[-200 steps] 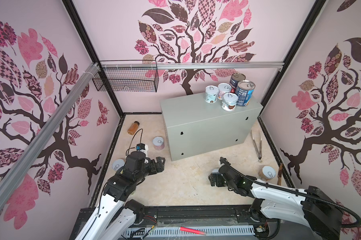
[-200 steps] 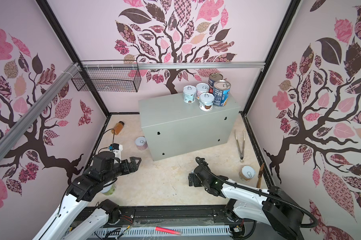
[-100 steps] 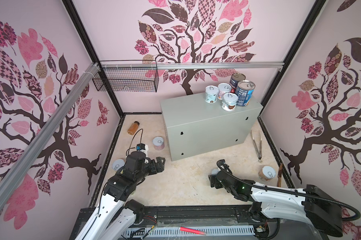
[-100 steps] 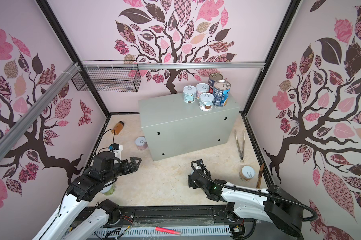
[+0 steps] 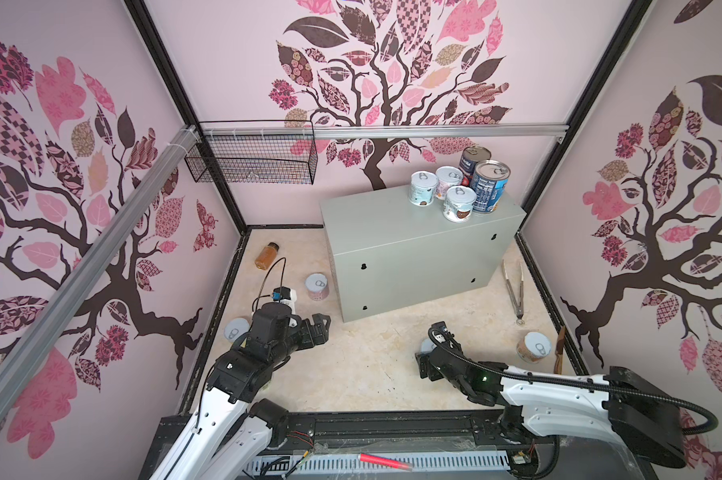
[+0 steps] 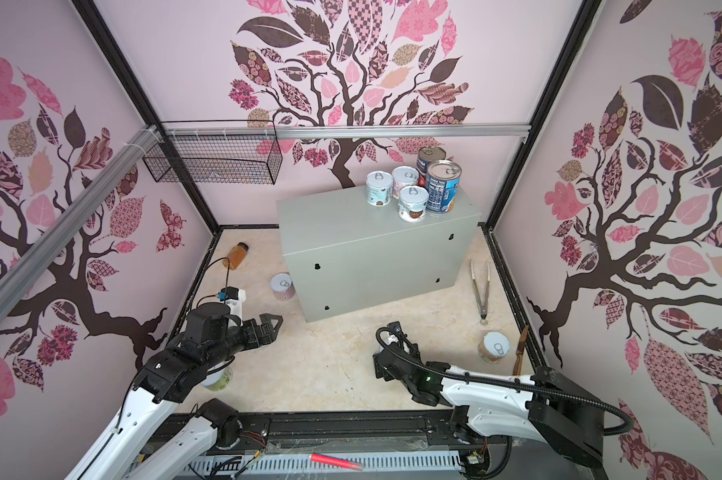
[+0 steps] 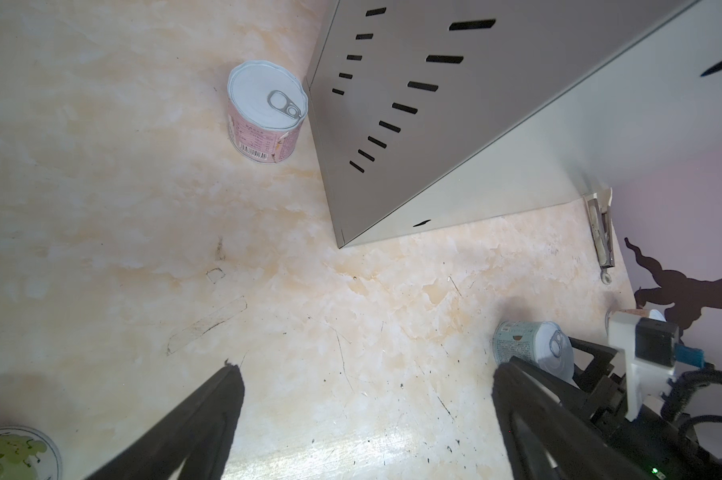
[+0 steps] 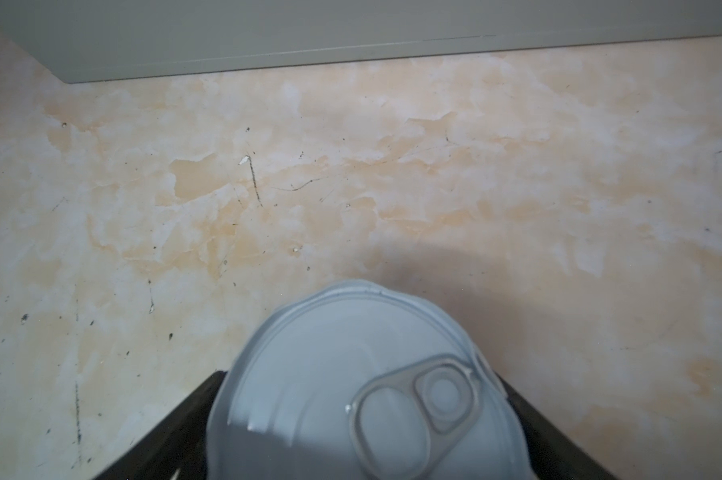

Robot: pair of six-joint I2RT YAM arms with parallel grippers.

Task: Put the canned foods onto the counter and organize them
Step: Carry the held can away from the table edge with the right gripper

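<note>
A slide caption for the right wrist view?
Right tool clamps a short white-lidded can; beige marbled floor and grey metal box beyond.

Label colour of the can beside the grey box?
Pink; the can shows best in left wrist view.

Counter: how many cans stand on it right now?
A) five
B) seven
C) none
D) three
A: the counter carries three short cans and two tall cans, grouped at one end in both top views.
</note>
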